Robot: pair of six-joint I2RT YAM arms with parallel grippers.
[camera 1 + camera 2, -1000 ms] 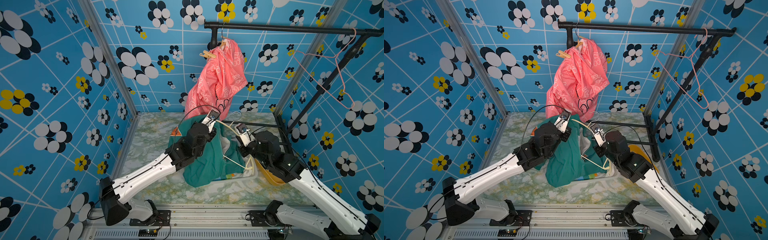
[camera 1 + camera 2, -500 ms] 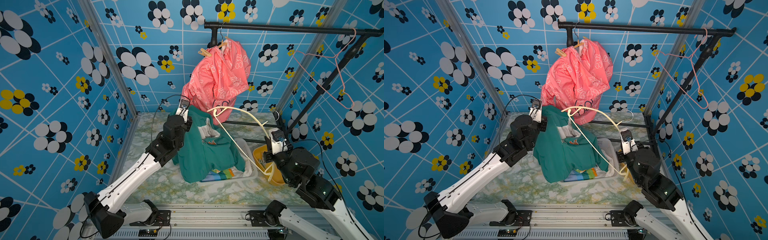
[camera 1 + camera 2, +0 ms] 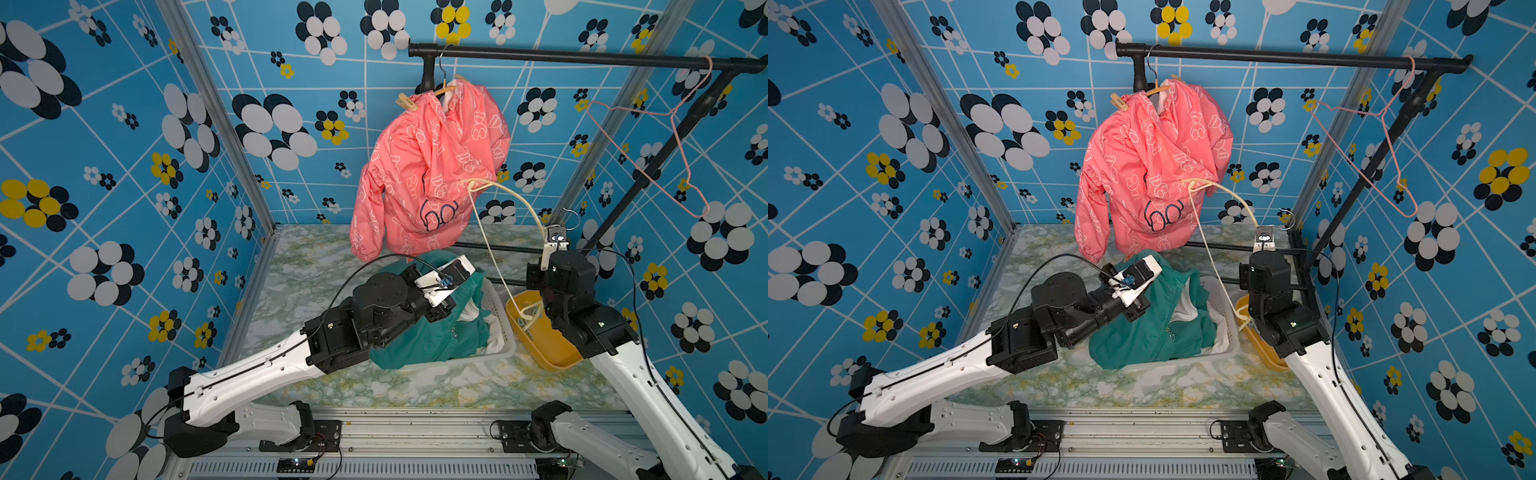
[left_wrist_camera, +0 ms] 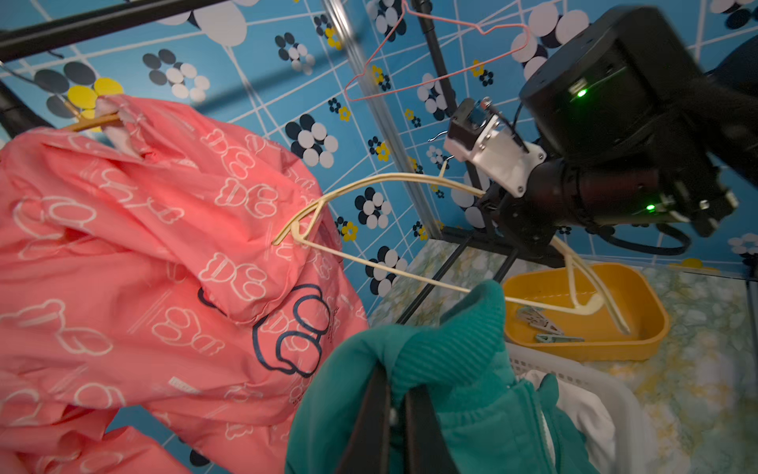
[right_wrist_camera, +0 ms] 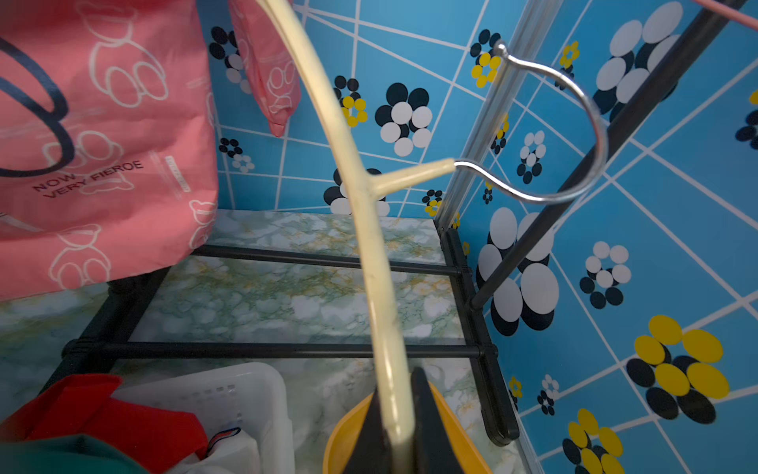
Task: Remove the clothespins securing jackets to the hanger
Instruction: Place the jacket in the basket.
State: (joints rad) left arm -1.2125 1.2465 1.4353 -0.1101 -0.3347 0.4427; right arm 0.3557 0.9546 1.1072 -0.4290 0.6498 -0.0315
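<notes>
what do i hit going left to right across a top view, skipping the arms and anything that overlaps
teal jacket → yellow tray → pink wire hanger; pink jacket left out, it overlaps the teal one

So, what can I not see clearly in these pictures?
Clothespins in the yellow bin: number unclear; the right arm partly covers it in both top views, the cream hanger crosses it in the left wrist view.
White jacket: mostly under the teal jacket in both top views.
Left gripper: hidden beneath its wrist in both top views.
</notes>
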